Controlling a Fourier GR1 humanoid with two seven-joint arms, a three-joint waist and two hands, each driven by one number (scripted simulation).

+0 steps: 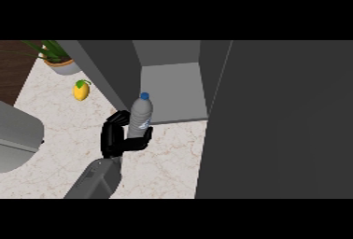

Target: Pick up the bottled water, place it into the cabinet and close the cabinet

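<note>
Nearest the viewer, a dark grey cabinet door [276, 121] stands open and fills the right side of the head view from top to bottom, hiding whatever lies behind it. To its left, a grey forearm [96, 179] rises from the lower edge over the marble counter [165, 163] and ends in the left hand [118, 137], black, with fingers and thumb curled round the lower half of the bottled water [140, 116]. That bottle is clear with a blue cap, held roughly upright, its cap tilted slightly away toward the cabinet. It sits at the front left corner of the cabinet [172, 88] opening, overlapping the front edge of the light grey cabinet floor; whether its base rests on that floor or hangs just before it cannot be told. Left cabinet wall: a dark panel running up from beside the hand to the counter's far edge. Far left corner of the counter: a potted plant [59, 60] in a pale pot. Just nearer than the pot, well apart from the hand, lies a yellow fruit [82, 90] with a green stem. Left edge: a grey curved object [17, 137], only partly visible. No right hand shows in this view.
</note>
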